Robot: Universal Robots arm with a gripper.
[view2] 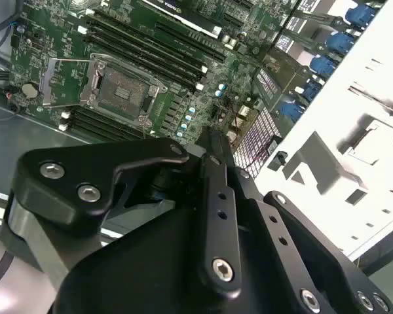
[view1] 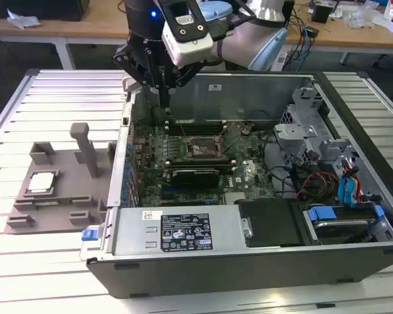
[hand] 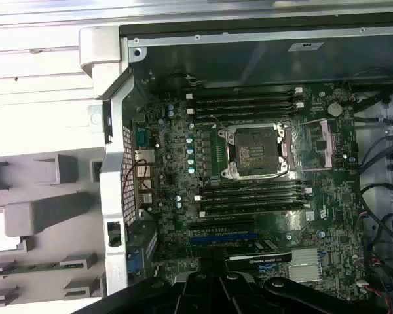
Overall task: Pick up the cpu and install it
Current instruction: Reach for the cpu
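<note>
The gripper hangs over the inside of the open computer case, above the edge of the green motherboard. Its fingers look drawn together to a single point and carry nothing.

The cpu is not in the case. It lies flat, shiny side up, in a recess of the grey tray, which rests on the white slatted desk just beside the case wall. In the exterior view the cpu lies at about 8 o'clock from the fingers and well apart from them, with the case wall and the tray's upright post between the two.

The socket sits much nearer, at about 5 o'clock from the fingers. In both wrist views it is bare, its metal frame swung open between the rows of memory slots. From the socket the cpu lies at roughly 9 o'clock, across the case wall.

The chip is square, so it offers no long axis. Its edges run roughly parallel to the tray's sides. By this showing the pick has not yet been made.
</note>
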